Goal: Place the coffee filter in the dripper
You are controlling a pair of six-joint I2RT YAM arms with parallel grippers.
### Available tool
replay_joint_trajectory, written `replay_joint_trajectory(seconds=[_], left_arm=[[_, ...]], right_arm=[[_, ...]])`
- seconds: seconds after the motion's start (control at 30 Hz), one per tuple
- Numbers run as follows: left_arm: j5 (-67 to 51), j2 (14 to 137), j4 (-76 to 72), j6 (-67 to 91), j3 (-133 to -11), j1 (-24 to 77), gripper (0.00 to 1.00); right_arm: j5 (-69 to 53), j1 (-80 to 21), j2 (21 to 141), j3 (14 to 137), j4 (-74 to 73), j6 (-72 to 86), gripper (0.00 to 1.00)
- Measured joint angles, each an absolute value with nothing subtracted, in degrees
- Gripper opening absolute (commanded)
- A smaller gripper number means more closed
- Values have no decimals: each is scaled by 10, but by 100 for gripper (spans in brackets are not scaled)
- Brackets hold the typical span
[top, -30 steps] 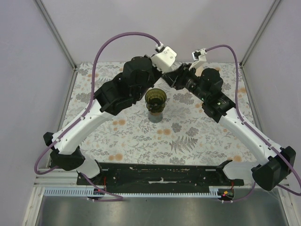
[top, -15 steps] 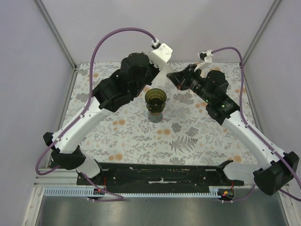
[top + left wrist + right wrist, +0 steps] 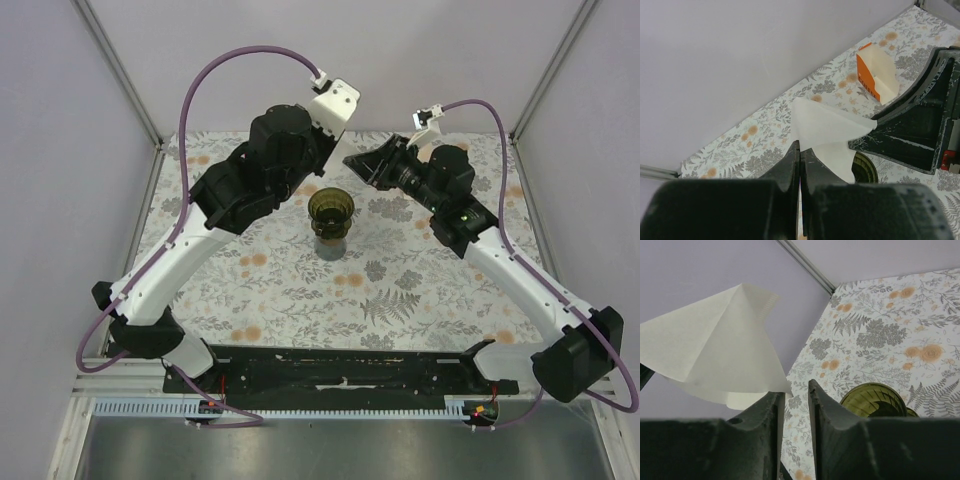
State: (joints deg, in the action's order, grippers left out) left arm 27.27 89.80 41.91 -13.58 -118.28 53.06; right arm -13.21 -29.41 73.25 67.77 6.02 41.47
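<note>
The coffee filter (image 3: 822, 125) is a white paper cone held up in the air. My left gripper (image 3: 800, 145) is shut on its lower edge. The filter also shows in the right wrist view (image 3: 715, 350), with one corner against the outer tip of a finger of my right gripper (image 3: 796, 387), whose jaws stand slightly apart with nothing between them. The olive-green dripper (image 3: 331, 208) stands on a grey cylinder (image 3: 330, 245) just below both grippers and shows in both wrist views (image 3: 866, 171) (image 3: 875, 400). In the top view part of the filter shows between the left wrist and the right gripper, and my left fingers are hidden under the left wrist.
An orange-and-white filter pack (image 3: 877, 75) stands on the flowered cloth (image 3: 400, 290) near the back wall. The right gripper (image 3: 352, 162) sits close beside the left wrist. Side walls and metal posts (image 3: 120, 70) close in the table.
The left wrist has moved back and left, away from the right gripper. The right gripper has barely moved. The dripper has not moved.
</note>
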Motion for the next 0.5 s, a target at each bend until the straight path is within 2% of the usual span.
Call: replay_joint_trajectory(seconds=[0.13,0.5], left_arm=[[273,902,419,-130,-1195,531,2],[303,902,395,-162,-1169,527,2]], right_arm=[[-137,-294,732,674,90,446,0],[-105,-285,697,669,42,401,0]])
